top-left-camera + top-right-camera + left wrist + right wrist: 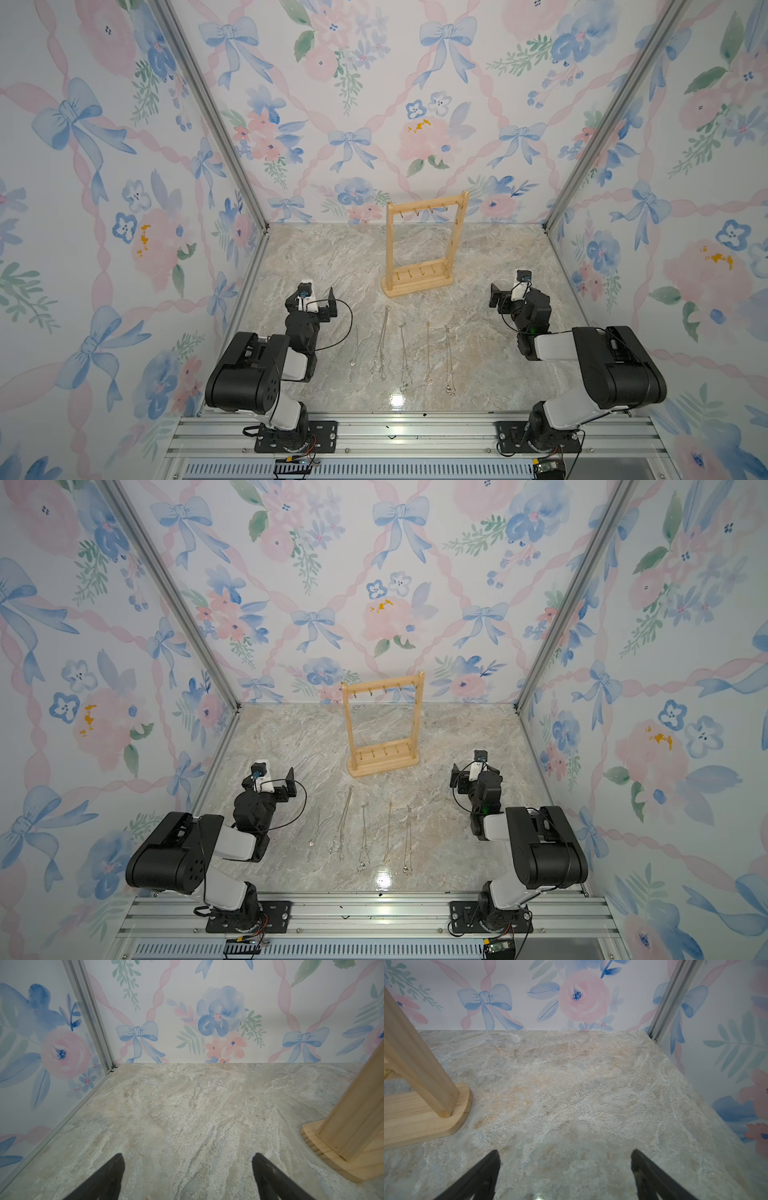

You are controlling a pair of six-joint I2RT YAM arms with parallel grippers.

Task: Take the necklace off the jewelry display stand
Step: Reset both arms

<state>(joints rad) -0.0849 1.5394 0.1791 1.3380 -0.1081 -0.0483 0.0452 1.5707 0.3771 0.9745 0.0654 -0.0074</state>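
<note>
Both wide — L tool [188, 1156], R tool [564, 1151]

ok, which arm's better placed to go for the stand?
Right, marginally: its open jaws sit closer to the jewelry display stand than the left's. But its hooks look bare, and five necklaces lie on the table, so nothing seems left to unhook.

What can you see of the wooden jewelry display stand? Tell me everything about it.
The jewelry display stand is light, bare-looking wood: two posts and top and bottom bars forming an upright rectangular frame on a flat base with rounded ends. Small gold hooks line both bars, all apparently empty. It stands toward the back of the marble-look table, touching only that.
</note>
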